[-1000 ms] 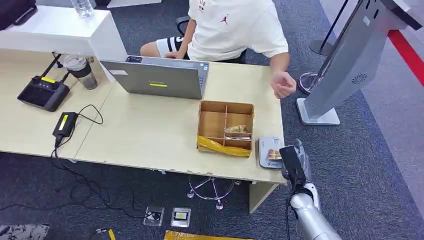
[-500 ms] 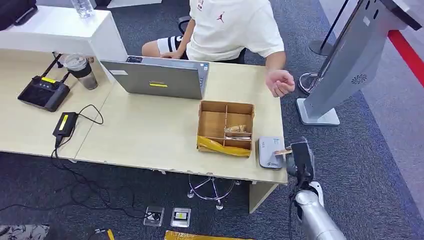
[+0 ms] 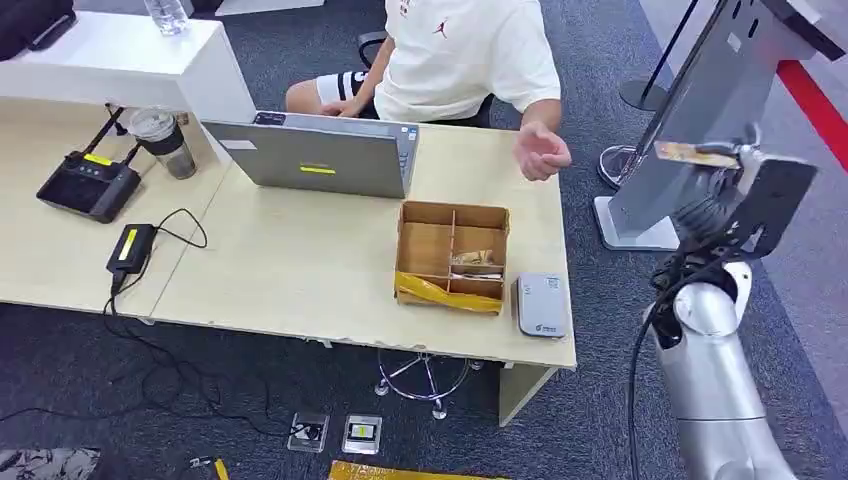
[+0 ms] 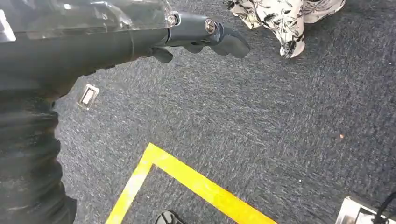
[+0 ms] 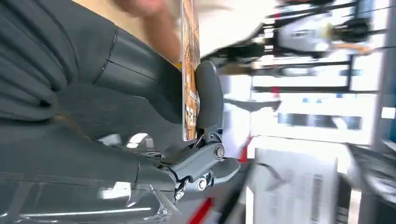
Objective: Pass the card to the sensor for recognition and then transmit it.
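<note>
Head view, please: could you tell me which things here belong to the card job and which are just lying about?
Belong to the job:
card, held up in the right hand
grey sensor at the desk corner
person's open hand

Lying about:
laptop
cardboard box
cup
black controller

The right hand is raised off the desk's right end with the card pinched in it. At its nine o'clock, open air is left across to the person's open hand. The way toward twelve is blocked by the slanted grey kiosk. Below, the desk corner is occupied by the sensor and the cardboard box.
</note>
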`<state>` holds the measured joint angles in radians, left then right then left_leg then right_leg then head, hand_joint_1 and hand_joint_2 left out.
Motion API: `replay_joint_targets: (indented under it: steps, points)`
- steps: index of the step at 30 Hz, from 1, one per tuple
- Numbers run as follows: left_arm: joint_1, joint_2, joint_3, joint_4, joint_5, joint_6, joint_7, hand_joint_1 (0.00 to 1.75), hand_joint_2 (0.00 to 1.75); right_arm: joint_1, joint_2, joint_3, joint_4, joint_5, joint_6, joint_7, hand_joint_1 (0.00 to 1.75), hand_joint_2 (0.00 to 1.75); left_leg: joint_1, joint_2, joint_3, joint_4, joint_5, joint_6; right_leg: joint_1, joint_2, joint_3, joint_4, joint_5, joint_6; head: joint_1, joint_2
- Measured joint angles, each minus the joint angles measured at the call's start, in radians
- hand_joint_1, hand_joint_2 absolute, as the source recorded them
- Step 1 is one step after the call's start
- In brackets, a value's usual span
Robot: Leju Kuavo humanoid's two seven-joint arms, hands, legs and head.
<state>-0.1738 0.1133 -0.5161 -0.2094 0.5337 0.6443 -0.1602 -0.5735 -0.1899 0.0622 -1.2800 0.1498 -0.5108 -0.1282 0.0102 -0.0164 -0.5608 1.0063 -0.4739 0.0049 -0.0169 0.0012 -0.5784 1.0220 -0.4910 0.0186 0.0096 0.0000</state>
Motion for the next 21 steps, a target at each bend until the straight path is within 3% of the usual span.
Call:
replay_joint_targets:
  steps: [4, 10, 17, 19, 21]
  points:
    - [-0.004, -0.002, 0.000, 0.000, -0.008, -0.001, 0.006, 0.00, 1.75, -0.079, -0.012, 0.001, -0.085, 0.044, 0.049, 0.000, 1.75, 1.75, 0.000, 0.001, 0.001, 0.000, 0.000, 0.000, 0.000, 0.001, 0.000, 0.000, 0.000, 0.000, 0.000, 0.000]
    - [-0.018, -0.004, -0.001, 0.000, -0.021, -0.002, 0.021, 0.00, 1.75, -0.185, -0.011, 0.023, -0.046, 0.120, 0.090, -0.071, 1.75, 1.75, 0.001, 0.001, -0.001, 0.000, 0.001, 0.000, 0.001, 0.001, 0.000, 0.000, 0.001, 0.000, 0.000, 0.000]
    - [-0.048, -0.013, -0.008, 0.000, -0.036, -0.004, 0.027, 0.00, 1.75, -0.367, 0.012, 0.087, 0.227, 0.290, 0.058, -0.197, 1.75, 1.75, 0.001, 0.001, -0.001, 0.000, 0.001, 0.000, 0.001, 0.000, 0.000, 0.001, 0.002, -0.001, 0.000, 0.000]
    - [-0.054, -0.016, -0.009, 0.000, -0.040, -0.005, 0.027, 0.00, 1.75, -0.420, 0.024, 0.110, 0.314, 0.344, 0.042, -0.207, 1.75, 1.75, 0.001, -0.001, -0.002, 0.000, 0.002, 0.000, 0.001, -0.001, 0.000, 0.001, 0.002, -0.001, 0.000, 0.000]
    - [-0.059, -0.018, -0.010, 0.000, -0.042, -0.007, 0.034, 0.00, 1.75, -0.470, 0.038, 0.140, 0.401, 0.431, 0.038, -0.179, 1.75, 1.75, 0.001, -0.001, -0.002, 0.000, 0.002, 0.000, 0.001, -0.001, 0.000, 0.001, 0.002, -0.001, 0.000, 0.000]
